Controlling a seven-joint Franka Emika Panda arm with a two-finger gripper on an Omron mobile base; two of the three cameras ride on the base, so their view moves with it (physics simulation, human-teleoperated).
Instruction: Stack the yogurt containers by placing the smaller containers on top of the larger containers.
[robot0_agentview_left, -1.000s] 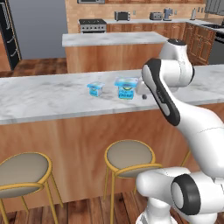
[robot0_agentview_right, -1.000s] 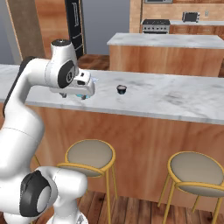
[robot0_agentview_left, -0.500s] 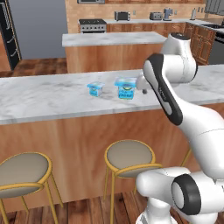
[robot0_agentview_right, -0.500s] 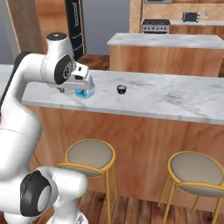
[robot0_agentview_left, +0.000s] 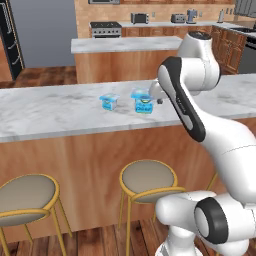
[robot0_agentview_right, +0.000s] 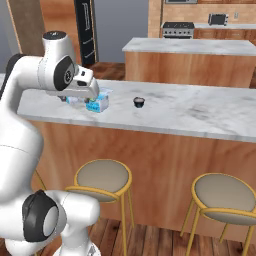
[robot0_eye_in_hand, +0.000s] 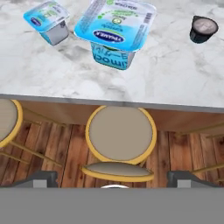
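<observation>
While hovering, gripper (robot0_eye_in_hand: 113, 178): jaws spread wide, holding nothing
Hand view: larger cup (robot0_eye_in_hand: 114, 31), smaller cup (robot0_eye_in_hand: 47, 19), dark pod (robot0_eye_in_hand: 202, 29) back from counter (robot0_eye_in_hand: 175, 78) front edge
Left base view: arm hides pod

Marble-topped table (robot0_agentview_left: 45, 112) with wood-panelled front. Round cushioned stools (robot0_agentview_left: 149, 179) on yellow metal frames stand in front of it on a wooden plank floor (robot0_eye_in_hand: 175, 146). Second island (robot0_agentview_right: 192, 46) behind; rear wood cabinets carry a stove (robot0_agentview_left: 105, 28).
</observation>
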